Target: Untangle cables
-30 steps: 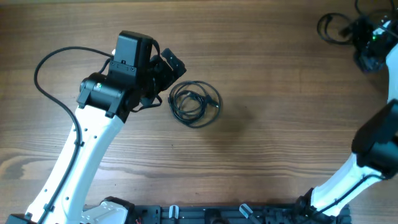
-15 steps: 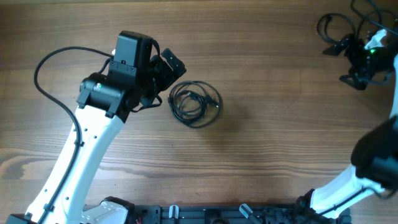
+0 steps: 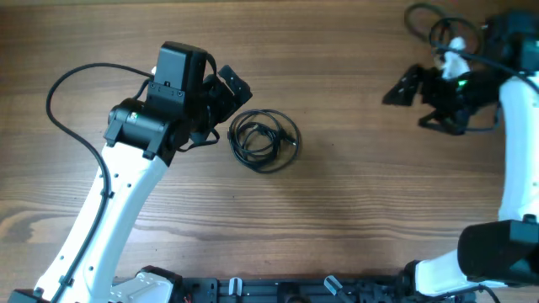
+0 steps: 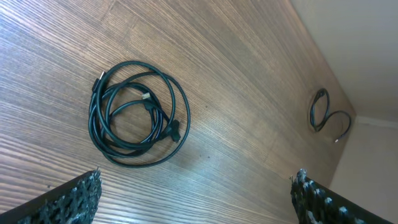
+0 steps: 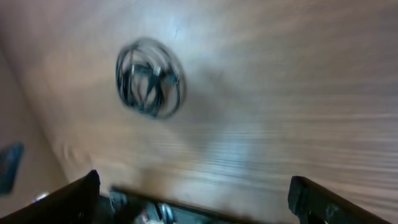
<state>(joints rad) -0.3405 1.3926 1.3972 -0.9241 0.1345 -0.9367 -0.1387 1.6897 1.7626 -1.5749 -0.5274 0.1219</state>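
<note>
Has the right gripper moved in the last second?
Yes. The right gripper swung left, toward the coiled black cable bundle, which stayed put.

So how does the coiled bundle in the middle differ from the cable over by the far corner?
The bundle is several loops wound together, with plug ends tucked inside; the far cable is one loop with a loose tail. The bundle lies mid-table beside the open left gripper; the far cable lies near the edge of the table, closer to the right gripper. Both are thin, black, flat on the wood and unheld.
</note>
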